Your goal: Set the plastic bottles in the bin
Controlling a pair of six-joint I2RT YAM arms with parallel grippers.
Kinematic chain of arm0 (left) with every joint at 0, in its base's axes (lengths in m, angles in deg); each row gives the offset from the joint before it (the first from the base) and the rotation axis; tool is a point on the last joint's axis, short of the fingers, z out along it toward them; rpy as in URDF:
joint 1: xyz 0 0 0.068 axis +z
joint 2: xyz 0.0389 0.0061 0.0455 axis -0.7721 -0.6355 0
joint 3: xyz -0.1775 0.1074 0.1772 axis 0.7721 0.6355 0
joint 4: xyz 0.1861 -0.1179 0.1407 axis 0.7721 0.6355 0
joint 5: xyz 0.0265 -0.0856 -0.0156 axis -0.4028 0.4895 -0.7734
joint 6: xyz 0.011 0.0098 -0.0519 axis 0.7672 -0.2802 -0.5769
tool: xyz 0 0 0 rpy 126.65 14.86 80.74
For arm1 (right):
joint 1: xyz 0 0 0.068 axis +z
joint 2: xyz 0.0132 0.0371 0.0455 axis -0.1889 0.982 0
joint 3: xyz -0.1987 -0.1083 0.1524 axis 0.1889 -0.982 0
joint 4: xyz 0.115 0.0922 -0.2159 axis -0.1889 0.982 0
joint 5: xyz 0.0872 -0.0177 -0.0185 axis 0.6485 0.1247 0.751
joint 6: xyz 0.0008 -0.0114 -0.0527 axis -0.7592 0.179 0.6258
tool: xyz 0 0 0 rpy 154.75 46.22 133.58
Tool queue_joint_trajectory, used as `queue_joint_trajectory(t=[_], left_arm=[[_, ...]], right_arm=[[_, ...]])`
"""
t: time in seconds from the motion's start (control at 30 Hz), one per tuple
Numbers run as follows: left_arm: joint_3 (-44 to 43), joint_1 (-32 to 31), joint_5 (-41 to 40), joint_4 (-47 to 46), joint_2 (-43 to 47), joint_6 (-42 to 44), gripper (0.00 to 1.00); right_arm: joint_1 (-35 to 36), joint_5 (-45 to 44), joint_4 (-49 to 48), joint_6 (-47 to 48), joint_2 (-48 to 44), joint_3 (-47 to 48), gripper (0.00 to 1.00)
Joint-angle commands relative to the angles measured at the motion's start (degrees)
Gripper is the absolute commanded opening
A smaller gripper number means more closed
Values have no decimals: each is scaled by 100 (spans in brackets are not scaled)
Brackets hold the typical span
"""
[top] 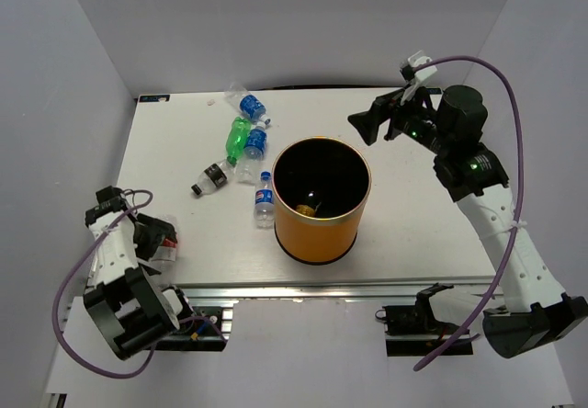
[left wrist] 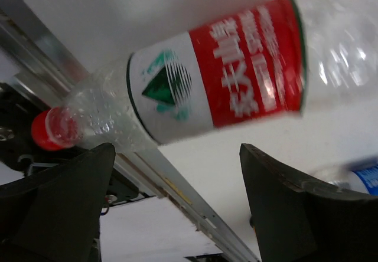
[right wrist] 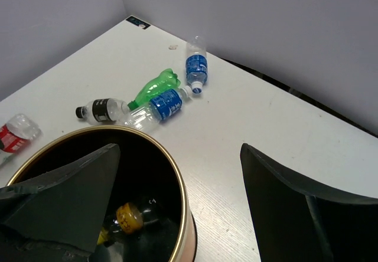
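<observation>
The orange bin (top: 322,233) stands mid-table, and a yellow-capped bottle (right wrist: 129,218) lies on its black floor. A red-labelled bottle (left wrist: 236,73) lies near the table's front left edge. My left gripper (left wrist: 177,206) is open just short of it, with nothing between the fingers. In the top view this gripper (top: 154,233) sits low beside that bottle (top: 167,250). Behind and left of the bin lie two blue-labelled bottles (top: 250,107) (top: 254,143), a green bottle (top: 237,139) and a dark-capped bottle (top: 209,177). Another blue-labelled bottle (top: 265,199) is by the bin's left side. My right gripper (top: 366,125) hangs open and empty above the bin's right rear.
The table's metal front rail (left wrist: 177,182) runs just below the red-labelled bottle. Grey walls (top: 83,86) close in the table on the left, back and right. A small black tag (right wrist: 137,21) lies at the far left corner.
</observation>
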Motion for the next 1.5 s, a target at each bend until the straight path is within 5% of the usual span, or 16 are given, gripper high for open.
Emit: queue_joint_trajectory(t=[0.0, 0.23, 0.43, 0.63, 0.8, 1.03, 1.13, 1.17, 1.23, 1.3, 1.33, 1.47], left_arm=[[66, 24, -260, -428, -304, 108, 98], [-110, -169, -66, -762, -718, 39, 98], [-250, -1311, -522, -999, -1797, -514, 98], [-733, -1717, -435, -851, -2301, -674, 67], [-2620, -1717, -365, -192, -1923, -516, 24], [-5862, -2111, 1242, -366, -1790, -173, 21], [-6218, -2402, 1832, -700, -1651, -190, 17], [-6219, -2428, 1815, -614, -1598, -216, 19], [-5974, -2429, 1325, -351, -1431, -418, 47], [-5684, -2428, 432, -331, -1106, -629, 60], [-5526, -2428, 157, -349, -1018, -612, 98], [-5937, -2411, -978, 45, -1175, -322, 98]], right_arm=[[-137, 222, -211, -194, -201, -71, 90], [-313, 205, -317, -256, -315, -159, 89], [-427, 20, -378, -309, -552, -343, 89], [-480, -243, -396, -344, -860, -440, 89], [-471, -524, -466, -388, -1167, -589, 89], [-497, -841, -589, -555, -1440, -906, 90], [-506, -868, -554, -581, -1484, -950, 89], [-497, -877, -528, -564, -1493, -950, 90], [-497, -903, -519, -555, -1511, -968, 89], [-506, -894, -536, -564, -1493, -1020, 90], [-506, -877, -554, -564, -1484, -1029, 89], [-506, -710, -563, -599, -1362, -1020, 89]])
